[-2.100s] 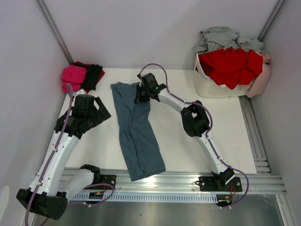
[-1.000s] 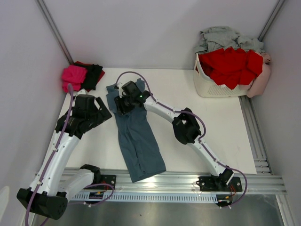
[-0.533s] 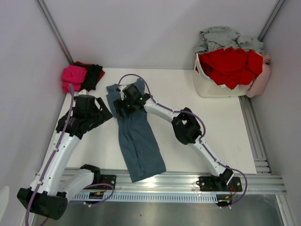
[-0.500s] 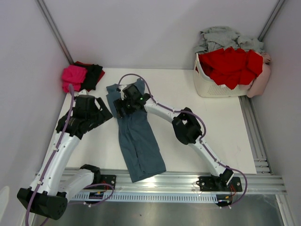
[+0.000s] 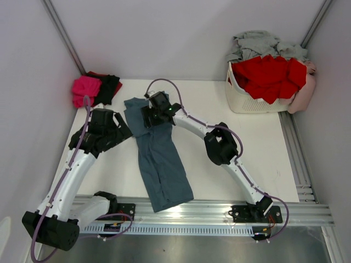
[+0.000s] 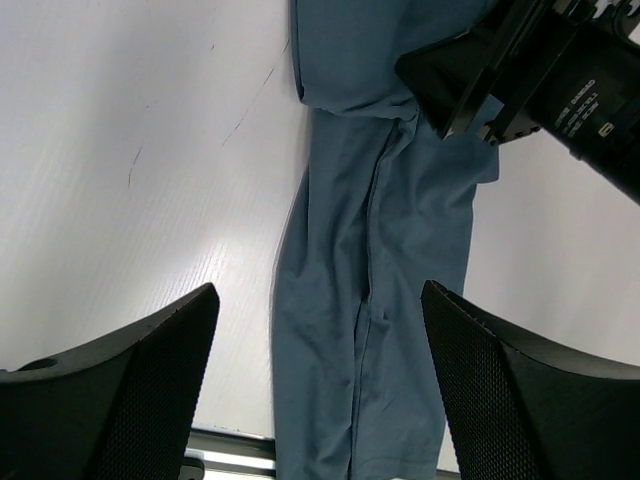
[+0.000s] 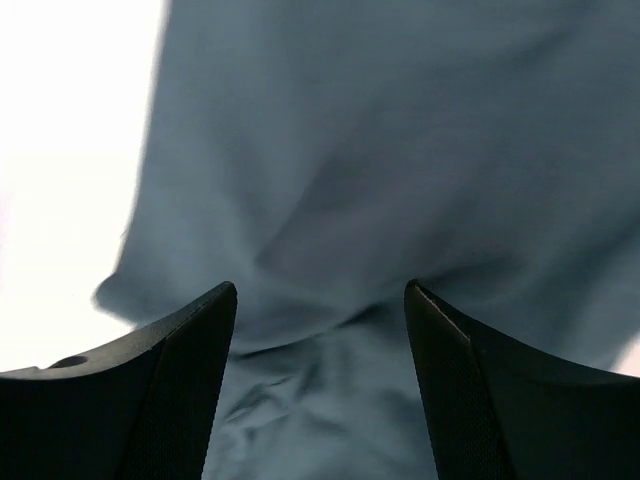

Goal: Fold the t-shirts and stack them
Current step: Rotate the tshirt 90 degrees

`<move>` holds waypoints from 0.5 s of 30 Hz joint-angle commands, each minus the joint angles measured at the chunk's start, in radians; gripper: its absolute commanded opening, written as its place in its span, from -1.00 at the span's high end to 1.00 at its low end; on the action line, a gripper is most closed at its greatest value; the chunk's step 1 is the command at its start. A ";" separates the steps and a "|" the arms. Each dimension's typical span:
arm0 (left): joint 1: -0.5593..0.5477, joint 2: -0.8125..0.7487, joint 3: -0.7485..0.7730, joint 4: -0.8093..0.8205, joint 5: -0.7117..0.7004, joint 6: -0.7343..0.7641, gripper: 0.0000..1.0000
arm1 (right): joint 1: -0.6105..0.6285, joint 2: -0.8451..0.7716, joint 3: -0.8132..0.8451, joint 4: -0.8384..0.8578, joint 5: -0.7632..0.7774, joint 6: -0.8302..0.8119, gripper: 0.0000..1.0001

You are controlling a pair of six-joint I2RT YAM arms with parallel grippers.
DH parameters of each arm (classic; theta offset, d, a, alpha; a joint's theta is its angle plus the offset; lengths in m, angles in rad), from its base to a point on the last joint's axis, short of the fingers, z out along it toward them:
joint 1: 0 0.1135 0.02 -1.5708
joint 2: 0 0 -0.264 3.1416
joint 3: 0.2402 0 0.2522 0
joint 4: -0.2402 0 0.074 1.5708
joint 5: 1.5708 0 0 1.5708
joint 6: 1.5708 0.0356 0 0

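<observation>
Blue-grey t-shirt, one, white basket, one

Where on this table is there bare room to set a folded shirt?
Widest bare patch: between the blue-grey t-shirt and the white basket, though the right arm crosses it. Crowded: the far-left corner, with the pink t-shirt and black t-shirt.

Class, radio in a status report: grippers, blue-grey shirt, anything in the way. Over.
Left gripper open, empty. Right gripper open above blue-grey t-shirt, far end. No obstruction seen.
</observation>
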 commanded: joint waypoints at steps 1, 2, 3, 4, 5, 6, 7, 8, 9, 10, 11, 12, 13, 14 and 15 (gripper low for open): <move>-0.003 -0.023 0.044 0.011 -0.002 0.002 -0.72 | -0.071 0.039 0.033 -0.028 0.011 0.091 -0.43; -0.003 -0.027 0.045 0.011 -0.002 0.002 -0.72 | -0.077 0.042 0.028 -0.031 0.011 0.101 -0.40; -0.003 -0.029 0.045 0.010 -0.002 0.003 -0.72 | -0.081 0.046 0.027 -0.036 0.014 0.111 -0.39; -0.003 -0.028 0.048 0.007 -0.004 0.003 -0.72 | -0.089 0.057 0.027 -0.040 0.012 0.119 -0.39; -0.003 -0.029 0.050 0.005 -0.005 0.005 -0.72 | -0.094 0.062 0.027 -0.043 0.011 0.125 -0.38; -0.003 -0.026 0.056 0.005 -0.007 0.006 -0.72 | -0.098 0.066 0.028 -0.049 0.008 0.131 -0.36; -0.003 -0.027 0.057 0.002 -0.008 0.006 -0.71 | -0.101 0.074 0.027 -0.052 -0.001 0.139 -0.36; -0.003 -0.028 0.057 0.001 -0.010 0.006 -0.71 | -0.110 0.078 0.025 -0.054 -0.006 0.142 -0.35; -0.003 -0.026 0.062 0.001 -0.011 0.006 -0.71 | -0.112 0.081 0.025 -0.057 -0.015 0.145 -0.35; -0.003 -0.027 0.062 -0.001 -0.011 0.006 -0.71 | -0.115 0.086 0.025 -0.057 -0.021 0.150 -0.34; -0.003 -0.026 0.062 -0.002 -0.015 0.006 -0.71 | -0.117 0.088 0.025 -0.060 -0.023 0.151 -0.33; -0.003 -0.027 0.059 -0.002 -0.015 0.006 -0.70 | -0.117 0.088 0.025 -0.060 -0.017 0.150 -0.32; -0.003 -0.028 0.057 -0.002 -0.015 0.005 -0.70 | -0.117 0.088 0.024 -0.062 -0.008 0.150 -0.31; -0.003 -0.026 0.059 -0.004 -0.013 0.005 -0.70 | -0.118 0.088 0.025 -0.068 0.006 0.148 -0.32; -0.003 -0.026 0.056 -0.004 -0.013 0.005 -0.70 | -0.120 0.088 0.025 -0.072 0.043 0.150 -0.31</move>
